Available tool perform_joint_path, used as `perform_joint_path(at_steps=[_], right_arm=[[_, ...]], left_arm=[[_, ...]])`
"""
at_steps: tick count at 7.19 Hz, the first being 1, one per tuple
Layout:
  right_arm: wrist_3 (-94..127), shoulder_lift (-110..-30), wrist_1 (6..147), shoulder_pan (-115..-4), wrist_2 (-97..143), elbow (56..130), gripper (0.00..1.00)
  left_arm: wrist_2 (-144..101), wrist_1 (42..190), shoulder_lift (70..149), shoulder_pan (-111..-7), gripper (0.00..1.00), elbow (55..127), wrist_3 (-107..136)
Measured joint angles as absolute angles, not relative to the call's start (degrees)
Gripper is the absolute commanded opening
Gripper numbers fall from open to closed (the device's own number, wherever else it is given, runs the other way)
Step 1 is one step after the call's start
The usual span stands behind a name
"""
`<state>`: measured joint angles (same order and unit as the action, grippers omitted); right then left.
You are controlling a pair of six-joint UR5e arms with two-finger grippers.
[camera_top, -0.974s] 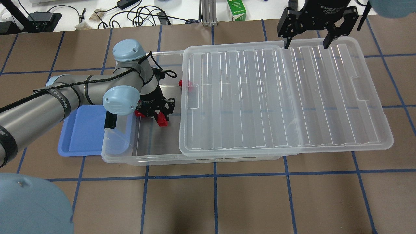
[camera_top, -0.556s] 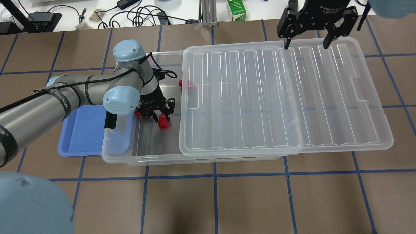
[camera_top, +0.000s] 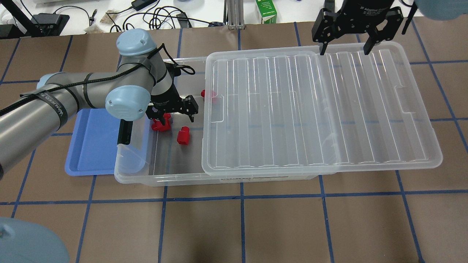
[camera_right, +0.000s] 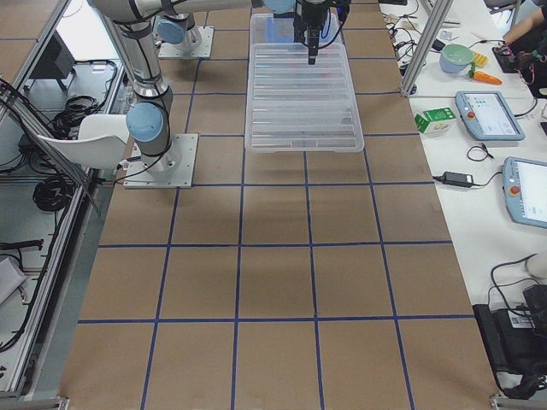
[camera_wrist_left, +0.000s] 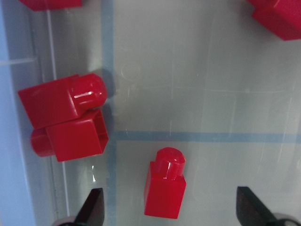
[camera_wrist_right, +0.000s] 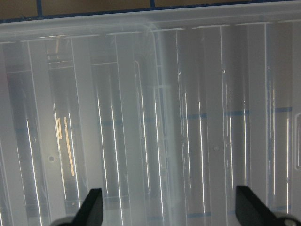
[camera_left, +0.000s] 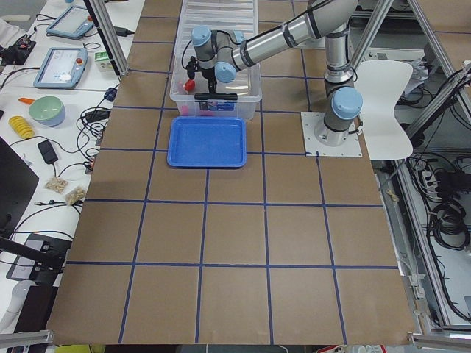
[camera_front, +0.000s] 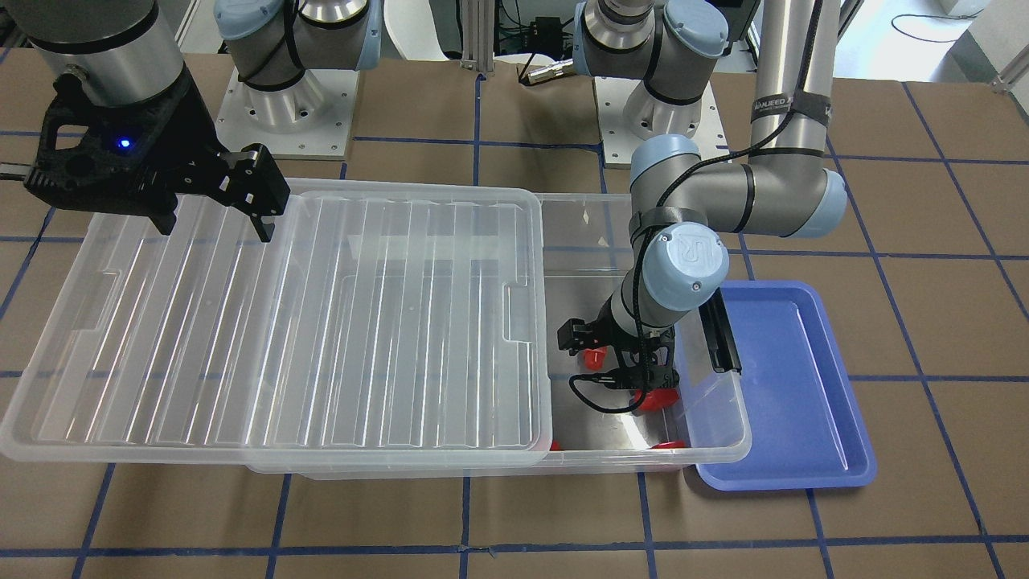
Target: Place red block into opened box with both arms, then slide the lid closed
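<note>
1. The box (camera_top: 161, 180) lies lengthwise on the worktop (camera_top: 256, 226). The lid (camera_top: 321, 109) sits offset toward the box's right end and overhangs it, so the left end is uncovered for loading.
2. The red block (camera_top: 183, 135) lies on the box floor in that uncovered left end, touching nothing. Placing looks done.
3. Just beyond it, the left gripper (camera_top: 170, 114) hangs spread wide and empty. In the wrist view the block lies between the fingertips (camera_wrist_left: 94, 209), apart from both.
4. Two other red pieces (camera_top: 161, 125) lie touching by the box's left wall.
5. At the lid's far edge the right gripper (camera_top: 344, 51) hovers open and holds nothing. It is probably waiting to slide the lid leftward.
</note>
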<state>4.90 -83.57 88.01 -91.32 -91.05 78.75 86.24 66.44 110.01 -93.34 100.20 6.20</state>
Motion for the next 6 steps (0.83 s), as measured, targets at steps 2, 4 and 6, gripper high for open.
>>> perform_joint_path(at_steps=[2, 4, 6], right_arm=[[3.9, -83.6, 87.9, -90.9, -91.0, 78.8, 1.0], [-1.8, -83.5, 87.7, -87.1, -90.6, 78.4, 1.0], [-9.6, -83.7, 86.9, -80.5, -90.4, 77.4, 1.0]], left_arm=[[86.7, 75.2, 107.7, -93.2, 1.0, 93.8, 6.1], [87.5, 83.3, 104.7, -93.0, 1.0, 88.8, 5.6], [88.6, 88.9, 100.1, -92.3, 1.0, 87.0, 3.7]])
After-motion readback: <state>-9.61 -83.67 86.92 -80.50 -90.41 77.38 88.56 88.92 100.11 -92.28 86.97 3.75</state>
